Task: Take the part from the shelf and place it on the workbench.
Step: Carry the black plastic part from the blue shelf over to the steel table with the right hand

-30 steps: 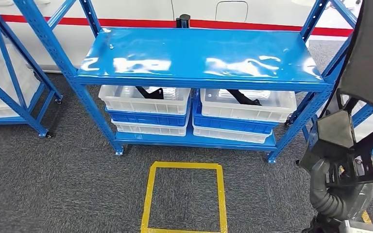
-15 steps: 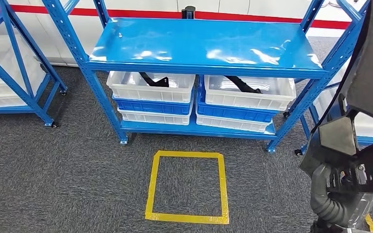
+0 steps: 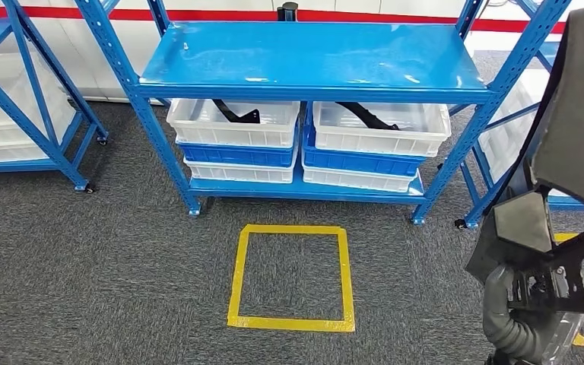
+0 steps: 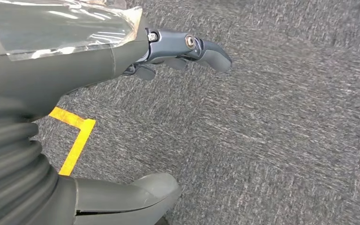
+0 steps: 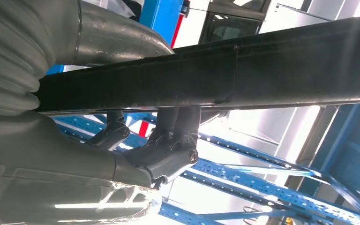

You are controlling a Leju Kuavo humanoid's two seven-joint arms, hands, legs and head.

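Part (image 3: 578,137), black and angular, rises along the three o'clock edge of our head view, carried in our right hand (image 3: 528,304), which comes in at about five o'clock with its grey ribbed cover below the part's framework. At twelve o'clock stands the blue shelf (image 3: 312,57), its top board bare and glossy. Under it two stacks of white and blue bins (image 3: 236,141) sit side by side, each top bin holding a dark bracket. A yellow tape square (image 3: 293,275) lies on the grey carpet at six o'clock, just in front of the shelf. Another blue rack (image 3: 15,91) stands at nine o'clock.

From our left wrist we see our left hand (image 4: 178,51) hanging over the carpet, fingers (image 4: 213,51) loosely apart and grasping nothing; a corner of yellow tape (image 4: 75,136) lies below it.

From our right wrist, the part's long black bar (image 5: 243,70) crosses the frame, with our right fingers (image 5: 176,136) wrapped around it and the thumb (image 5: 117,42) on the far side. Blue perforated rack beams (image 5: 262,183) run behind.
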